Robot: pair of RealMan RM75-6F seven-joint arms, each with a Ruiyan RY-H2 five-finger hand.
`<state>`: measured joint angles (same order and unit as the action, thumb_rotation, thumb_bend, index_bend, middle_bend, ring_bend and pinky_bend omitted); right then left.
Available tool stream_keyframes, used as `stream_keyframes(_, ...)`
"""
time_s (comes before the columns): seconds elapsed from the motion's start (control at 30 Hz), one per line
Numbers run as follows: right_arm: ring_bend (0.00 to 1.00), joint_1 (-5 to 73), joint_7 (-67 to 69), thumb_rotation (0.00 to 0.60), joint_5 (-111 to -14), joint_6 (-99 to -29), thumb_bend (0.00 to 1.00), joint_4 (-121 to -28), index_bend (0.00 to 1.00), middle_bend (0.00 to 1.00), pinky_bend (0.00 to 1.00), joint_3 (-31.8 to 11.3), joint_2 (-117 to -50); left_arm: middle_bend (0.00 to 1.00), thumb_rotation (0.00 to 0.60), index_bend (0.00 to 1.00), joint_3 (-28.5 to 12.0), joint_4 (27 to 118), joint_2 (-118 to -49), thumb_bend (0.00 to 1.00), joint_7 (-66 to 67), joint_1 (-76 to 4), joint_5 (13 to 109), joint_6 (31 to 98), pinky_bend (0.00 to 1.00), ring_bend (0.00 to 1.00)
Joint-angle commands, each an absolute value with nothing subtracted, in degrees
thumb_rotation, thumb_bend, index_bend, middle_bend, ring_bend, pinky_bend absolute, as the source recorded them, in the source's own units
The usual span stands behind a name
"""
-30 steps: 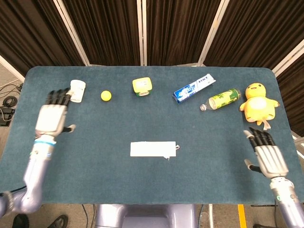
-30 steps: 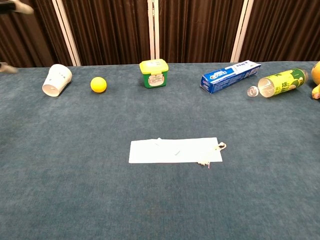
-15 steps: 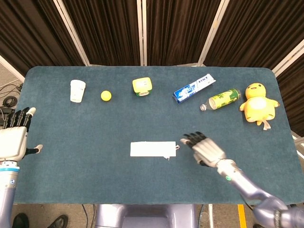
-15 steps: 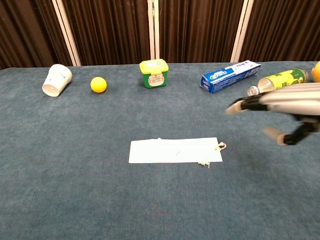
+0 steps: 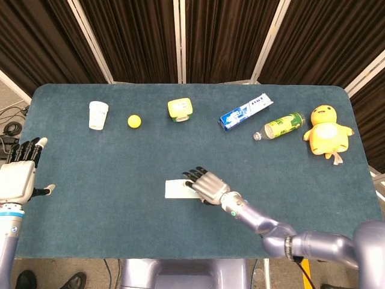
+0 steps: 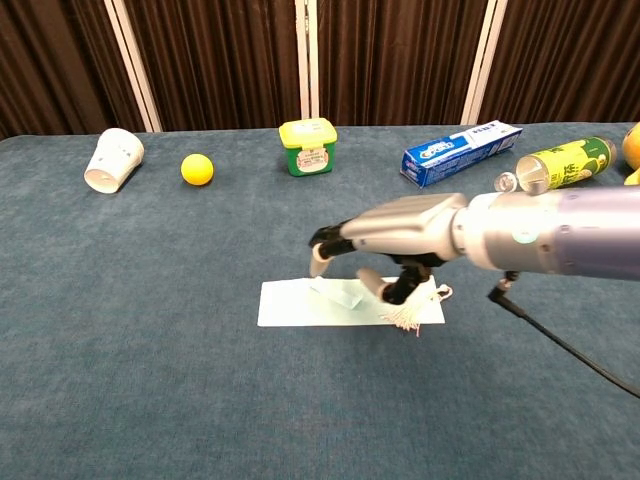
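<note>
The right hand (image 6: pixel 385 255) is hovering with fingers spread, holding nothing, over the flat white paper tag with a string tassel (image 6: pixel 300 303) lying mid-surface, so I judge the reach is in hand and closing onto the tag's thin edge comes next.

A second ago the right hand (image 5: pixel 206 185) lay at the right edge of the bench (image 5: pixel 108 180) near the yellow duck toy (image 5: pixel 326 131); half a second ago it was just right of the white paper strip (image 5: pixel 175 189), and now it is over the strip, palm down with fingers spread, covering the right part. The left hand (image 5: pixel 17 177) was beside the white cup (image 5: pixel 98 114) a second ago and has drawn back to the bench's left edge, with almost no movement in the last half second.
</note>
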<state>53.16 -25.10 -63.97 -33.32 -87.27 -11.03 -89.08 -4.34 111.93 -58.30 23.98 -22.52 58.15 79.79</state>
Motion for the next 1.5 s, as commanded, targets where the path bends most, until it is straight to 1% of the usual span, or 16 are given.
stream_keyframes(0.03, 0.00, 55.0, -27.1, 0.600, -62.8, -34.1, 0.76, -86.8, 0.23, 0.00, 0.00, -10.4, -90.7, 0.00, 0.600, 0.00, -4.7, 111.5, -58.4, 0.00, 23.9, -22.5, 57.8, 79.2, 0.00, 0.00)
stream_keyframes(0.37, 0.00, 56.6, -30.1, 0.600, -60.7, -36.5, 0.76, -85.7, 0.26, 0.00, 0.00, -7.3, -91.8, 0.00, 0.600, 0.00, -5.4, 111.9, -57.9, 0.00, 23.3, -21.7, 58.6, 78.9, 0.00, 0.00)
stream_keyframes(0.8, 0.00, 55.7, -29.8, 0.600, -61.1, -39.3, 0.76, -87.5, 0.28, 0.00, 0.00, -3.9, -88.5, 0.00, 0.600, 0.00, -6.2, 112.2, -57.0, 0.00, 21.9, -21.1, 59.2, 77.6, 0.00, 0.00)
stream_keyframes(1.33, 0.00, 56.1, -29.5, 0.600, -61.6, -40.1, 0.76, -86.5, 0.28, 0.00, 0.00, -2.7, -89.2, 0.00, 0.600, 0.00, -6.7, 112.1, -56.9, 0.00, 21.8, -20.7, 59.6, 76.9, 0.00, 0.00)
stream_keyframes(1.5, 0.00, 55.7, -29.4, 0.600, -62.0, -40.4, 0.76, -86.4, 0.28, 0.00, 0.00, -1.7, -89.2, 0.00, 0.600, 0.00, -6.8, 112.0, -57.0, 0.00, 22.0, -20.8, 59.5, 76.4, 0.00, 0.00)
